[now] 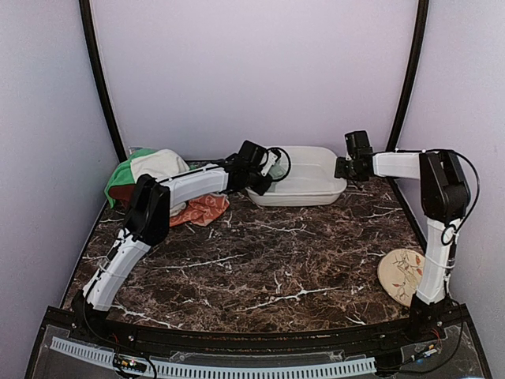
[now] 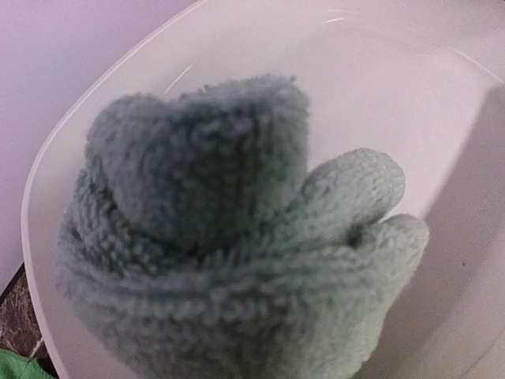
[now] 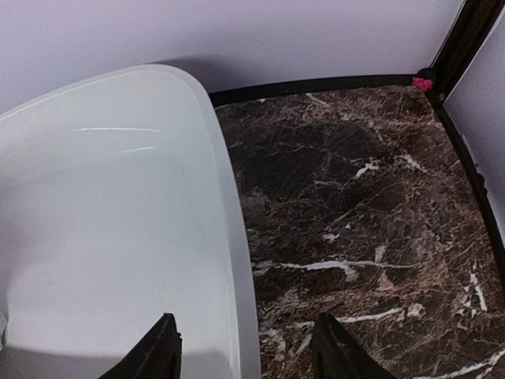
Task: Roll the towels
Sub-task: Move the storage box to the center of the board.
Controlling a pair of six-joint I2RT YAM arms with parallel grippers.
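A rolled pale sage-green towel (image 2: 221, 253) fills the left wrist view and hangs over the inside of the white basin (image 2: 379, 95). My left gripper (image 1: 267, 168) is shut on it at the basin's left end; its fingers are hidden behind the cloth. My right gripper (image 1: 341, 167) is at the basin's right end. In the right wrist view that gripper (image 3: 246, 328) is open, with one finger over the basin (image 3: 102, 221) and the other over the table, the rim between them. More towels lie at the back left: green (image 1: 120, 180), cream-white (image 1: 158, 164) and orange (image 1: 203, 209).
A round cream plate (image 1: 401, 275) with a floral drawing lies near the right arm's base. The basin (image 1: 316, 185) stands at the back centre against the wall. Dark marble table (image 1: 268, 260) spreads in front, with black corner posts behind.
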